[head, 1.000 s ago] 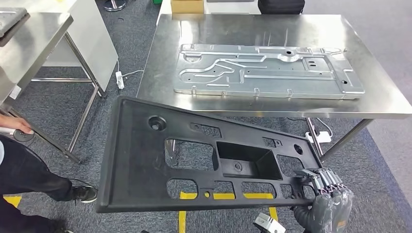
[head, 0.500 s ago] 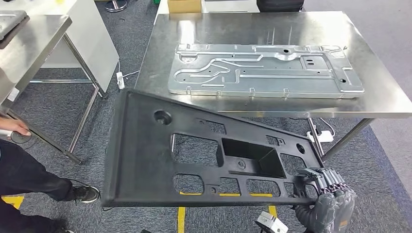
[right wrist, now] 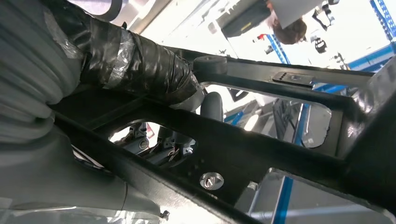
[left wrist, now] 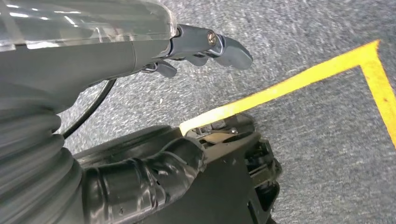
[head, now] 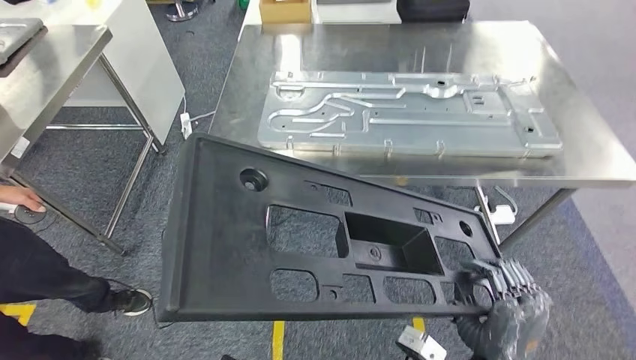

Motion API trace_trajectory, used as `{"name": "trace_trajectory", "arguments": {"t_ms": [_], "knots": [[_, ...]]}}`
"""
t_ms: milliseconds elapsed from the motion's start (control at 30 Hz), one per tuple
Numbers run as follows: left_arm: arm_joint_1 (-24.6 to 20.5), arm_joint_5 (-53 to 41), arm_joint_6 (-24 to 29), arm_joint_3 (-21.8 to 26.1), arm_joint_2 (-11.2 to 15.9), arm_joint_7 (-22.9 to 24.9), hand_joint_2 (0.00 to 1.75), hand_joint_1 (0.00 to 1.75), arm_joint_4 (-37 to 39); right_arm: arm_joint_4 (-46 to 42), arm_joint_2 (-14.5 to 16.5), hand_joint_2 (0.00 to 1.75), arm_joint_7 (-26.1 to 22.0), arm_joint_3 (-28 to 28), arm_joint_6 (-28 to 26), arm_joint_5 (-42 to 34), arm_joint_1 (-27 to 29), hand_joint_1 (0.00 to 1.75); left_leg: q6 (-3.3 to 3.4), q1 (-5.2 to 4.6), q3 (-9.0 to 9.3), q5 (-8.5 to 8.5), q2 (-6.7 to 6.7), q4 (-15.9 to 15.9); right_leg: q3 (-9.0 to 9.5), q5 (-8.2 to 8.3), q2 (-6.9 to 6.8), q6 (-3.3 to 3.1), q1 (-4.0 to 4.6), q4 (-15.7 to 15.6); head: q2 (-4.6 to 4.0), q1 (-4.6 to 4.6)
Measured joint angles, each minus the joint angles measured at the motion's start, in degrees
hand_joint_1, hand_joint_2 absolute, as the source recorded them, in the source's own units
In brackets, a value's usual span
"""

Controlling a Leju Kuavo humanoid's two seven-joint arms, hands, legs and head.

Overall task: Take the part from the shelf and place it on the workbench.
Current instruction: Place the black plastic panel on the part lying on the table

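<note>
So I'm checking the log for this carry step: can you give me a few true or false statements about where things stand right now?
1. The right hand grips the black panel at its near right corner. True.
2. The black panel already lies flat on the workbench. False: it is held in the air in front of the bench, mostly over the carpet.
3. A silver metal plate lies on the workbench. True.
4. The left hand also holds the panel. False: in the left wrist view its fingers hang over the carpet, holding nothing.
5. The black panel has no openings. False: it has several cutouts.
</note>
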Motion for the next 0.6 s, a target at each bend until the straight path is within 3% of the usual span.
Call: {"name": "trace_trajectory", "arguments": {"t_ms": [100,167,233,267,300,400,467,600], "knots": [[0.12,0.0,0.0,0.0,0.01,0.0,1.75,0.0,0.0,-0.01,-0.01,1.75,0.05,0.0,0.0,-0.02,-0.1,1.75,0.01,0.23,0.27,0.23,0.01,-0.57,0.16,-0.02,-0.01,0.29,0.1,-0.16,0.0,-0.02],[0.17,-0.01,-0.02,0.01,-0.02,0.0,1.75,0.0,0.0,0.01,-0.04,1.75,0.11,0.0,0.0,-0.11,-0.33,1.75,0.12,0.71,0.97,0.67,0.09,-1.74,-2.35,-2.98,0.13,1.14,-0.06,5.3,0.0,0.1],[0.11,-0.05,-0.07,0.01,-0.06,0.01,1.75,0.0,0.0,0.07,-0.08,1.75,0.21,0.0,0.0,-0.19,-0.46,1.75,0.18,0.94,1.39,0.72,0.17,-2.19,-6.85,-6.66,0.25,1.98,-0.55,13.97,0.0,0.21],[0.13,-0.07,-0.09,0.01,-0.08,0.02,1.75,0.0,0.0,0.09,-0.1,1.75,0.27,-0.01,0.0,-0.19,-0.45,1.75,0.12,0.98,1.42,0.54,0.16,-2.02,-7.9,-6.59,0.24,2.22,-0.75,15.49,0.0,0.2],[0.17,-0.09,-0.11,0.02,-0.09,0.03,1.75,0.0,0.0,0.1,-0.12,1.75,0.38,-0.01,0.0,-0.19,-0.46,1.75,-0.01,1.07,1.47,0.31,0.13,-1.77,-7.95,-5.4,0.23,2.45,-0.94,14.98,0.0,0.2],[0.18,-0.11,-0.13,0.02,-0.14,0.06,1.75,0.0,0.0,0.14,-0.17,1.75,0.91,-0.02,0.0,-0.19,-0.56,1.75,-0.84,1.28,1.5,-0.74,-0.06,-0.5,-3.41,0.31,0.27,2.8,-1.32,4.62,0.0,0.21],[0.12,-0.1,-0.11,0.02,-0.16,0.1,1.75,0.0,0.0,0.19,-0.2,1.75,1.2,-0.02,0.0,-0.19,-0.66,1.75,-1.51,1.16,1.25,-1.27,-0.18,0.13,-2.02,0.91,0.41,2.3,-1.21,1.33,0.0,0.17],[0.09,-0.11,-0.07,0.01,-0.14,0.16,1.75,0.0,0.0,0.23,-0.23,1.75,1.45,-0.02,0.0,-0.2,-0.71,1.75,-2.69,1.3,0.99,-2.36,-0.18,1.26,-1.75,0.77,0.47,0.79,-1.17,1.0,0.0,0.08]]}}
